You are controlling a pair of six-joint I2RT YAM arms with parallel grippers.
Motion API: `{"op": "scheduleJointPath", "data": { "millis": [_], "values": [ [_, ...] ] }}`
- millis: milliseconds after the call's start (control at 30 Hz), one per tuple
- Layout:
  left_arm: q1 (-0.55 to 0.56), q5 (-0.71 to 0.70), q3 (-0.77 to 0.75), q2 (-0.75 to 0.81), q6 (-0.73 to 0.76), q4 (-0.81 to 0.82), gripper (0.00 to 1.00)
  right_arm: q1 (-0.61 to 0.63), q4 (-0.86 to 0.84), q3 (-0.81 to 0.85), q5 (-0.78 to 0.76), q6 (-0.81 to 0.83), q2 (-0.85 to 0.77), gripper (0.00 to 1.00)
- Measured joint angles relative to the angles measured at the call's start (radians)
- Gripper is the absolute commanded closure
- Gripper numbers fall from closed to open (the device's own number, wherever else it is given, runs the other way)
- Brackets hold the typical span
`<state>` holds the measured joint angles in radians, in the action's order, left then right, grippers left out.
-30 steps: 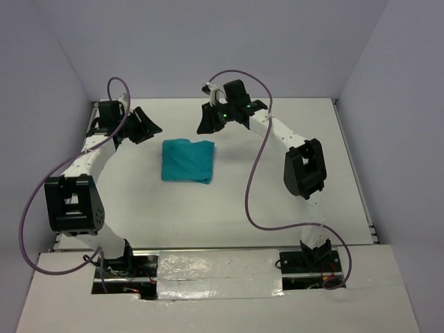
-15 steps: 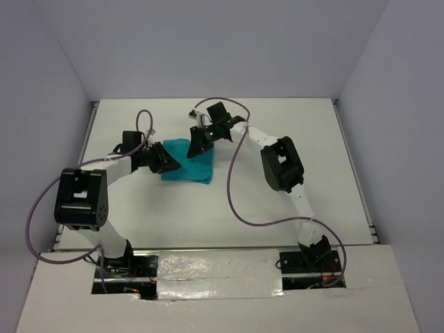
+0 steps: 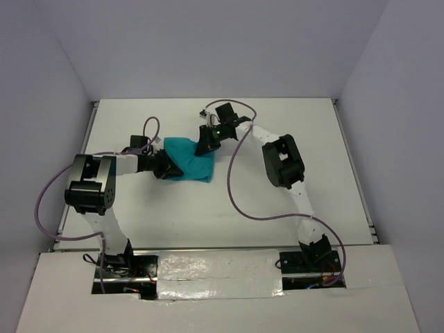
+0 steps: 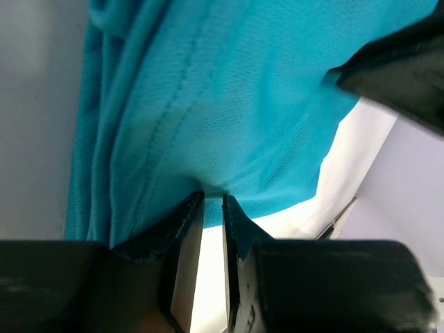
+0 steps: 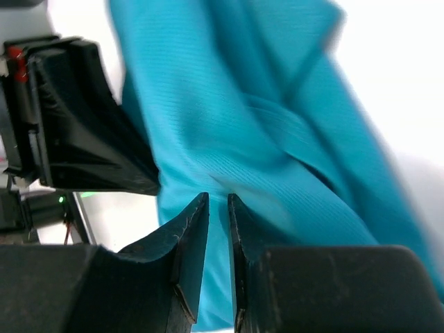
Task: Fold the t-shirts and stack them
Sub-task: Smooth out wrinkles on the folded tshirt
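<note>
The left gripper (image 4: 210,201) has its jaws pressed nearly together, leaving only a thin slot, and the tips pinch a hem of the t-shirt (image 3: 193,166), whose creases run together at the pinch point. The right gripper (image 5: 217,200) is likewise drawn in to a narrow slot with teal fabric in it at the tips, a pinch on the cloth. The t-shirt is plain teal and bunched into a compact, roughly folded mass; it sits left of the table centre, toward the far half, between the two grippers. In the top view the left gripper meets the garment at its left edge and the right gripper meets it at the upper right corner, where the cloth rises toward the fingers. Each wrist view shows the opposite gripper as a dark block just beside the fabric. The left arm (image 3: 90,184) reaches in from the left with its elbow bent near the table's left side; the right arm (image 3: 283,163) stretches from its base diagonally to the far middle of the table. Purple cables (image 3: 236,201) loop along both arms. The table (image 3: 347,159) is white, enclosed by pale walls (image 3: 208,48) on three sides
</note>
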<state>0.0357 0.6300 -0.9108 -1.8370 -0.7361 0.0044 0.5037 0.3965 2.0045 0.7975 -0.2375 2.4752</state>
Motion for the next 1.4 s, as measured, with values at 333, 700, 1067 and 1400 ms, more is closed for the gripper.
{"op": "scheduleJointPath", "data": {
  "millis": [333, 700, 1067, 1400],
  "values": [
    [0.001, 0.001, -0.019, -0.019, 0.000, 0.002, 0.69, -0.103, -0.010, -0.003, -0.023, -0.021, 0.001, 0.75],
    [0.003, 0.000, -0.098, 0.037, 0.003, -0.088, 0.49, -0.121, -0.102, -0.134, 0.160, -0.051, -0.114, 0.75],
    [0.003, 0.005, -0.334, 0.086, 0.003, -0.135, 0.50, -0.020, -0.061, -0.211, 0.185, 0.056, -0.249, 0.75],
    [0.003, -0.006, -0.422, -0.137, 0.001, -0.192, 0.51, 0.040, 0.049, -0.373, 0.136, 0.158, -0.248, 0.76]
  ]
}}
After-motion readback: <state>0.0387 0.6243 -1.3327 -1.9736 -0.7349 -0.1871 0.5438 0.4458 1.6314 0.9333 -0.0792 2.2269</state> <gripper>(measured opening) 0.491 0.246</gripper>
